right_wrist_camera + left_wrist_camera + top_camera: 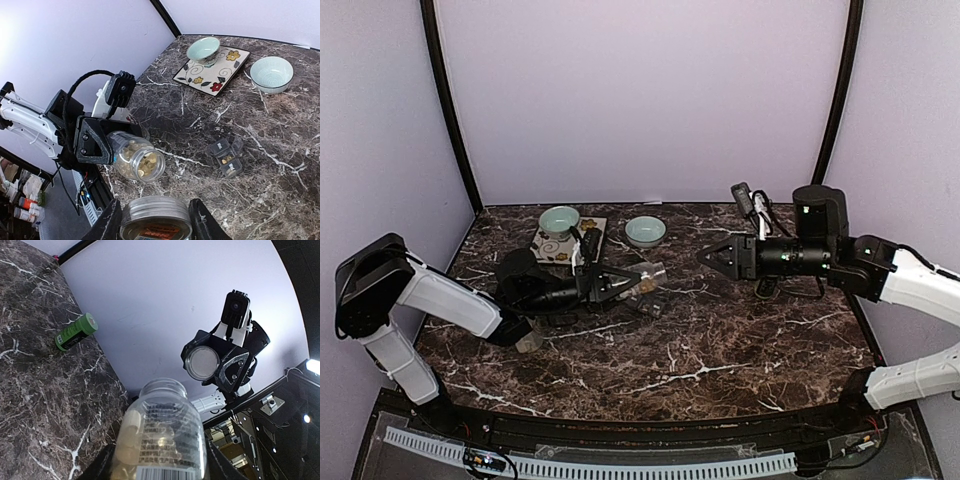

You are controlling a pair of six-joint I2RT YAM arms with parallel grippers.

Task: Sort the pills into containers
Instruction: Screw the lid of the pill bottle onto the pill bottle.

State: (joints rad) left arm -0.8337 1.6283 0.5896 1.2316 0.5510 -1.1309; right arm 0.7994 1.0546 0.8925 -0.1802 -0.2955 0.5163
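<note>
Left gripper is clamped round a clear jar, holding it on its side a little to the near right of the plate. The jar's open mouth points away from the plate, toward the other arm. Tan pills fill part of the jar (the right wrist view looks straight into its mouth), and a printed label with a barcode runs along its wall. How far it hangs above the table I cannot tell.

Right gripper is closed on the lid, a round cap pinched between its two fingers. It sits well to the right of the plate and faces the jar across a gap.

A small pill box lies on the table to the near right of the plate, near the jar's mouth. Its clear flaps are up and tan pills show in two of its cells.

On the plate itself, at its far corner, stands a pale green bowl. A second bowl of the same colour stands on the table just right of the plate.

A green bottle stands upright toward the right wall; the plate is outside that view.
</note>
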